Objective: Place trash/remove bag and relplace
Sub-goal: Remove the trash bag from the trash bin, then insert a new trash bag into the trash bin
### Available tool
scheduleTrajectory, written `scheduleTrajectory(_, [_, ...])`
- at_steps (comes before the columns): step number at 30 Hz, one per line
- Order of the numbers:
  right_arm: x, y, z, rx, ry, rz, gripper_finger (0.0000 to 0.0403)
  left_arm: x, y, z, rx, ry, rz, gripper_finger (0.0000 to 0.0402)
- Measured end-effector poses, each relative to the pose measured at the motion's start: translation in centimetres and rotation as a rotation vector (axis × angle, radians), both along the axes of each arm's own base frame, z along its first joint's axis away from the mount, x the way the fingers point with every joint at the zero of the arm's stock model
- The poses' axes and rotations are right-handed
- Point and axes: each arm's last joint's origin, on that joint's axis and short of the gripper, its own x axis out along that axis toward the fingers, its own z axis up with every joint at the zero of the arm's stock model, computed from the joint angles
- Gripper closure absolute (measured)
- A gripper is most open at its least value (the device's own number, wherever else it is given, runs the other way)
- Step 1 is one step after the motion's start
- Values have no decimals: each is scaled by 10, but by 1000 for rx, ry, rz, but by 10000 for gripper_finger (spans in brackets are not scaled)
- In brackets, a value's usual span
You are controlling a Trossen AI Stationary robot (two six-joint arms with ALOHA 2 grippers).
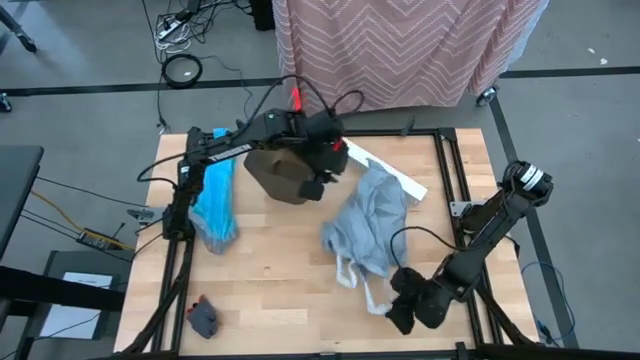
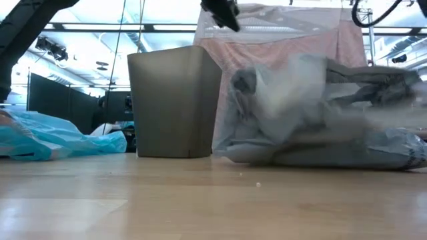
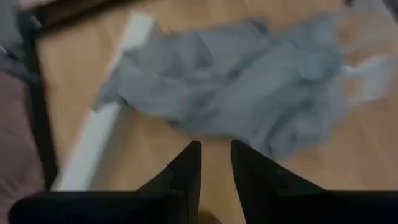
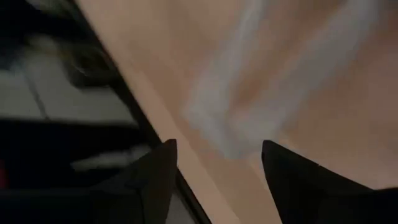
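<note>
grey bag [image 1: 370,222] lies flat on table [image 1: 270,290], out of bin [image 1: 278,172]. left tool [image 3: 215,163] open, empty, above bin. right tool [image 4: 219,160] open, empty, near bag handles. next: reach blue bag [image 1: 214,200], grab edge, lift slow.

A pale wooden table [image 1: 280,285] with a black metal frame stands on a grey floor [image 1: 80,110]. Beyond its far edge hangs a pink cloth [image 1: 400,45] patterned with white zigzags, draped over something on castors. Black cables [image 1: 190,40] and a coiled lead lie on the floor past the far left corner. In the low view, a ceiling [image 2: 87,27] with bright strip lights and dark beams spans the room behind.
</note>
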Motion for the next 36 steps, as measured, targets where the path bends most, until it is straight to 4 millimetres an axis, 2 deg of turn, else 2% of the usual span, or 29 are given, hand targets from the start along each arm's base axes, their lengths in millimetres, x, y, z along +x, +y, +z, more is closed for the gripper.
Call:
scheduleTrajectory(3, [-4,-5,-5,25,144,18,176,-15,-3,3,-15,86,24,305])
scheduleTrajectory(6, [1,-9,-5,75,186,18,176,-35,-6,12,-24,152,72,305])
scheduleTrajectory(9, [9,-13,3,145,142,-12,176,-58,-10,27,-74,184,157,305])
scheduleTrajectory(11, [17,-14,12,188,49,-40,176,-73,-13,42,-87,135,193,305])
scheduleTrajectory(16, [27,-26,19,77,-98,-114,176,-135,-24,82,-39,11,282,314])
scheduleTrajectory(18, [28,-28,18,33,-120,-106,176,-160,-30,89,-37,-23,317,319])
scheduleTrajectory(20, [29,-31,17,-1,-119,-98,176,-174,-38,88,-18,-57,363,324])
scheduleTrajectory(23, [31,-36,16,-32,-108,-102,176,-197,-52,65,41,27,411,327])
scheduleTrajectory(26, [32,-38,15,-60,-103,-85,176,-213,-64,32,71,116,447,328])
scheduleTrajectory(31, [33,-42,14,-98,-103,-60,176,-221,-84,-28,46,223,452,328])
scheduleTrajectory(36, [34,-44,14,-110,-99,-56,176,-227,-96,-88,105,384,515,328])
